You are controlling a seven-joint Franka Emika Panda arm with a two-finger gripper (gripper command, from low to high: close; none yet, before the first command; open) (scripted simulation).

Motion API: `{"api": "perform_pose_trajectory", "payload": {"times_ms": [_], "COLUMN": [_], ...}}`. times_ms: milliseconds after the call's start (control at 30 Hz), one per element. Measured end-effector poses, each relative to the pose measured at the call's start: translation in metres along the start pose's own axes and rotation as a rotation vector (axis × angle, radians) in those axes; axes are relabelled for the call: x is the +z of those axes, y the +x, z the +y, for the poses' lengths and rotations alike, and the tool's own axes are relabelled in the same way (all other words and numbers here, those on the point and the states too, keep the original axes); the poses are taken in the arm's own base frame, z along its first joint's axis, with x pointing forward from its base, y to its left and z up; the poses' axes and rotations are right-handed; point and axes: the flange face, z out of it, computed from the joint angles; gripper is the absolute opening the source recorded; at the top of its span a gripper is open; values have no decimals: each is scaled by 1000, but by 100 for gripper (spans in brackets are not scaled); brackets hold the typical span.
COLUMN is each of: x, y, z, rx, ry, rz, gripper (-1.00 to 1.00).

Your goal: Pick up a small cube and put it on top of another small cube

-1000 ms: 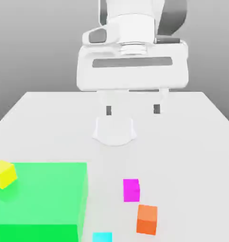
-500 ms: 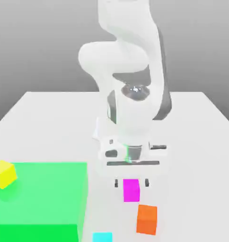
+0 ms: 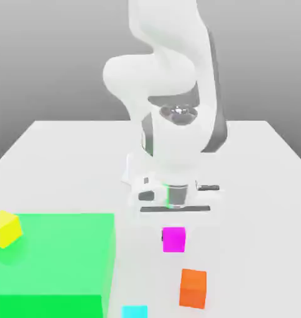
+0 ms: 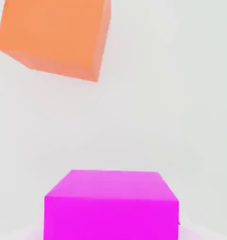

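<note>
Yellow cube (image 3: pixel 5 229) first, at the exterior view's left, and it seems to sit up on the green block (image 3: pixel 53 254), toward that block's far edge. That perch makes it our raised landing spot, so we'll want a high carry. It's turned askew to the block, a corner edge facing us, and we see no long axis on it. Across we go: cyan cube (image 3: pixel 134 312), just beside the green block's near right corner, with no part in this job.

And here's our action! Magenta cube (image 3: pixel 174 240), out to the right of the green block, apart from it, and the gripper (image 3: pixel 173 236) has it, fingers closed in on its opposite sides. We'd call that a sensible hold: flat faces pinched, top face left accessible for the camera, underside free to be set down. It points nearly square with the green block, front face toward us; as a cube, it offers no long axis. To match the yellow one, we judge a turn of the wrist would help, or a corner may overhang. Finally, farthest right from the green block, orange cube (image 3: pixel 193 289), slightly skewed, nearer us than the magenta, and simply one to steer clear of.
</note>
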Motion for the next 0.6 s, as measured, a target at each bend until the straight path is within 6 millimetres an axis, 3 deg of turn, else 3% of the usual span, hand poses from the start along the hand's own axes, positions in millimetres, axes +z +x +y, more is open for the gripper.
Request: {"api": "perform_pose_trajectory", "payload": {"times_ms": [67,100,200,300,433,500,567,600], "x": [-16,-24,-53,-87,-136,-130,-104,-93], "y": [26,49,133,192,253,263,265,265], "z": [-2,5,57,106,198,213,216,213], "rx": [28,72,263,382,549,568,570,565], "ry": [0,0,1,1,3,5,5,4], "rz": [1,1,1,0,-2,-4,-3,-3], "gripper": [-100,-100,-100,-100,-100,-100,-100,100]}}
